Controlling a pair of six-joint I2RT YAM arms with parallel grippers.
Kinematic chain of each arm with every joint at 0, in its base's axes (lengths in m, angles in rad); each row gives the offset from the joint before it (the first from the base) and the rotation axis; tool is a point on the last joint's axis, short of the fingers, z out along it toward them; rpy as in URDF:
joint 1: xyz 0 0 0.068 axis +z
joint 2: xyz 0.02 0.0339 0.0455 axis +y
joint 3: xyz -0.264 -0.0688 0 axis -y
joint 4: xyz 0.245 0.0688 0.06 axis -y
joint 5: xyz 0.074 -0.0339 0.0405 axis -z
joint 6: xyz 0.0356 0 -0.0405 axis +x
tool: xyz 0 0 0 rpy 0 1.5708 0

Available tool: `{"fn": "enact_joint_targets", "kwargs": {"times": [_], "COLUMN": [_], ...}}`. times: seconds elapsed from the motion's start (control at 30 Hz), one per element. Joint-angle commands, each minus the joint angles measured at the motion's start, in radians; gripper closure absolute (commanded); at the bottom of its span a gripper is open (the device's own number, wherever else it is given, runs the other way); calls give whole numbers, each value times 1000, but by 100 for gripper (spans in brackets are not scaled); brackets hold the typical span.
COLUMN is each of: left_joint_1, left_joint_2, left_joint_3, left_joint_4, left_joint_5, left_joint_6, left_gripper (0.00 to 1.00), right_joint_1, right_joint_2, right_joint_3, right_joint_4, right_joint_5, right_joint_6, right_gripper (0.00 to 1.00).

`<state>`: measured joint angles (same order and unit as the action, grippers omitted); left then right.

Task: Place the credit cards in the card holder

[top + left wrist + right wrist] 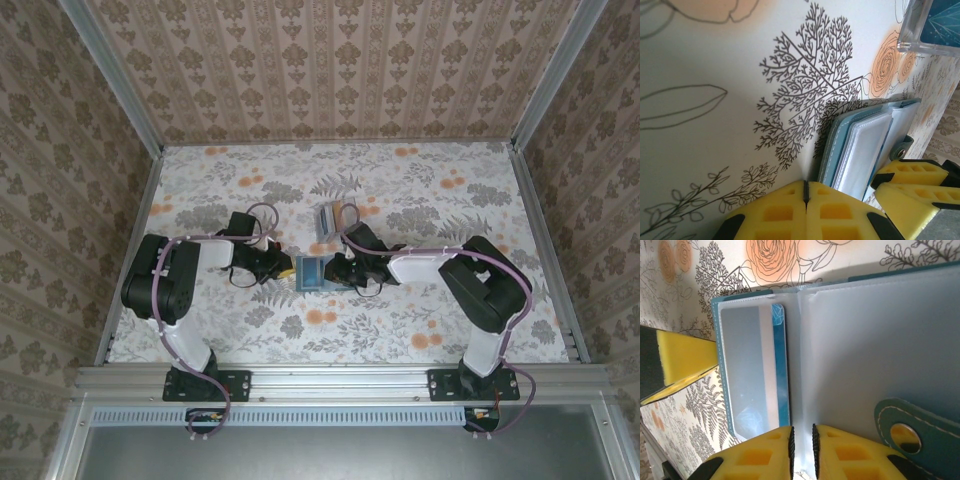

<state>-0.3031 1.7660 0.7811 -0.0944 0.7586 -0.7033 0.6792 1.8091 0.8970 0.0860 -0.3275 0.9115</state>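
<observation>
Top external: bench [430, 195] papered in a floral print, patterned walls on three sides. Both arms reach in toward the middle. The card holder [312, 272] lies open on the bench between them, pale inside facing up. Left fingers [285, 268] sit at its left edge, right fingers [340, 272] over its middle. Just beyond the holder stands a clear stand [333, 222] with credit cards [327, 215] in it; too small here to count them.

Left wrist: left fingers [806, 207] at the bottom of the frame, yellow pads pressed together along a thin dark seam with nothing seen between them, so clenched on nothing. Card holder [860, 150] seen edge-on just right of that seam, teal cover against the bench and pale leaves above it. The right fingers' yellow pads [912, 175] are over the holder's middle. In the top right corner is the clear stand [912, 35], apart from the holder, with a teal card upright in it.

Right wrist: card holder [865, 350] open. Its left pocket holds one of the credit cards [747, 370], a blue-patterned one, greyish through the cloudy film and bare along its inner side. Right fingers [802, 452] at the bottom edge, nearly together, straddling the fold, with a sliver of pale leaf in the narrow slot: not closed on the holder's inner leaf. A teal strap [920, 425] with a metal snap stud lies over the right-hand leaf. One yellow pad of the left fingers [685, 360] sits just beside the holder's left edge
</observation>
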Motion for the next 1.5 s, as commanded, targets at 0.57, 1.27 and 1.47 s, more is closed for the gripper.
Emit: {"fn": "enact_joint_targets", "kwargs": {"times": [0.57,1.27,1.47], "left_joint_1": [-26,-8,-11], "left_joint_2": [2,-73,-67], "left_joint_3": [-31,-37,-46], "left_joint_4": [-40,-67,-45], "left_joint_5": [6,-81,-71], "left_joint_6": [-32,9,-6], "left_gripper": [100,67,67], "right_joint_1": [41,46,49], "right_joint_2": [61,-238,-177], "right_joint_3": [116,3,-26], "right_joint_4": [-43,-430,-355], "right_joint_5": [-39,259,189], "right_joint_6": [-83,-285,-237], "right_gripper": [85,51,50]}}
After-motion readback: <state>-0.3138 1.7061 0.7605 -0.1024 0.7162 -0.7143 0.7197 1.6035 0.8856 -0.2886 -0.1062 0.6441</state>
